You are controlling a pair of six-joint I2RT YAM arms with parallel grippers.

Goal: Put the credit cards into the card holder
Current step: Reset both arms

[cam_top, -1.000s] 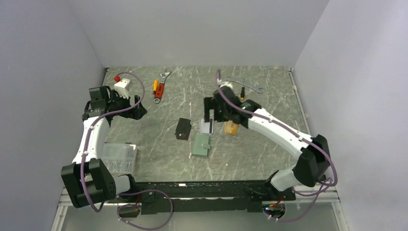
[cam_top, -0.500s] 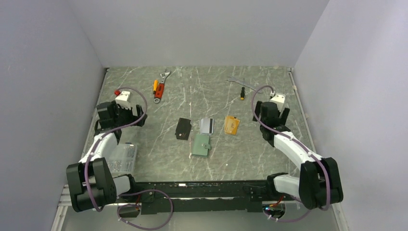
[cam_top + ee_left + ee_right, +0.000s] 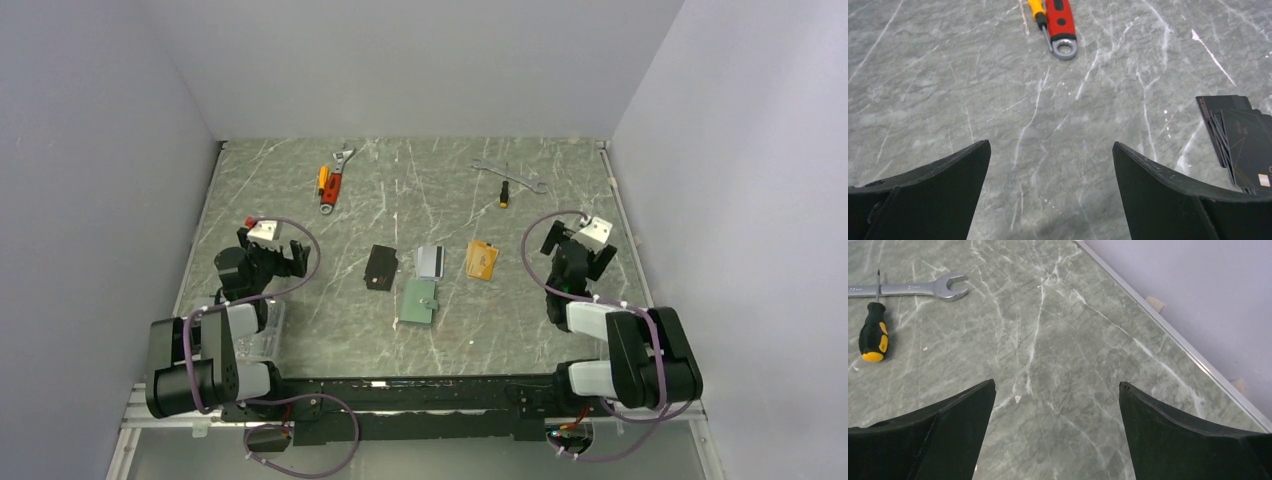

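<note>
1. Compared with one second ago, only the right arm is now folded back toward its base. The right arm was then stretched out over the middle of the table, above the silver card (image 3: 430, 261) and the orange card (image 3: 481, 260); now the right gripper (image 3: 580, 262) is at the right side, well apart from them.
2. The left gripper (image 3: 268, 262) has mainly come down, over the left part of the table (image 3: 560, 190).
3. The cards stay where they were: black cards (image 3: 380, 267), silver card and orange card all lie on the table outside the green card holder (image 3: 420, 301), which looks closed.
4. So, in my judgement, the cards are not in the holder, and the retreat brings no card nearer to it.
5. The right gripper is wide open and holds nothing; its camera shows only a wrench (image 3: 913, 288) and a screwdriver (image 3: 873, 333).
6. The left gripper is also wide open and holds nothing. The black cards (image 3: 1238, 140) lie ahead and to its right, near but not touching.
</note>
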